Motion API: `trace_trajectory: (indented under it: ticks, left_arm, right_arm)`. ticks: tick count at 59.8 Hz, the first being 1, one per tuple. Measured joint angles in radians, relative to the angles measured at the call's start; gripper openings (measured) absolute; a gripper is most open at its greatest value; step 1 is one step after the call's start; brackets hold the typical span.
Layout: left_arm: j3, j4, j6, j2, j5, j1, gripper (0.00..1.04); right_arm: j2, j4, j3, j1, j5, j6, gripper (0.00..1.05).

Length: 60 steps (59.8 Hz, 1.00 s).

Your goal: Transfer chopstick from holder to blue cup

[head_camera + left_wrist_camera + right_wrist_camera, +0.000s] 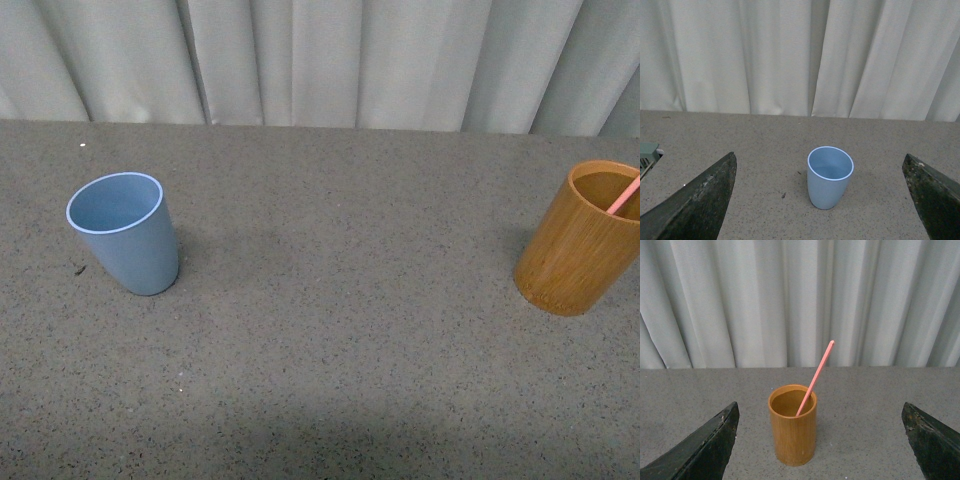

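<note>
The blue cup [125, 232] stands upright and empty at the left of the table. It also shows in the left wrist view [829, 176], ahead of my open left gripper [820, 200] and apart from its fingers [700, 205]. The orange-brown holder [582, 240] stands at the right edge of the front view with one pink chopstick [624, 197] leaning in it. In the right wrist view the holder [793, 426] and chopstick [815, 377] stand ahead of my open, empty right gripper [820, 440]. Neither gripper shows in the front view.
A grey speckled table [340, 330] carries both vessels, with a wide stretch between them. A pale pleated curtain [320, 60] hangs along the far edge. A small pale green object [647, 152] sits at the table's edge in the left wrist view.
</note>
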<state>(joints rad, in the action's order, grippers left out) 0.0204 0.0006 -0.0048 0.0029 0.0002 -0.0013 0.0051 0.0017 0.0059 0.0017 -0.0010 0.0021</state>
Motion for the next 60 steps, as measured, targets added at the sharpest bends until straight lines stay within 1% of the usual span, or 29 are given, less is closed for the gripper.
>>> trace_trajectory:
  ticks: [60]
  left_arm:
    - [0.000, 0.000, 0.000, 0.000, 0.000, 0.000, 0.98]
  right_arm:
    - [0.000, 0.000, 0.000, 0.000, 0.000, 0.000, 0.95]
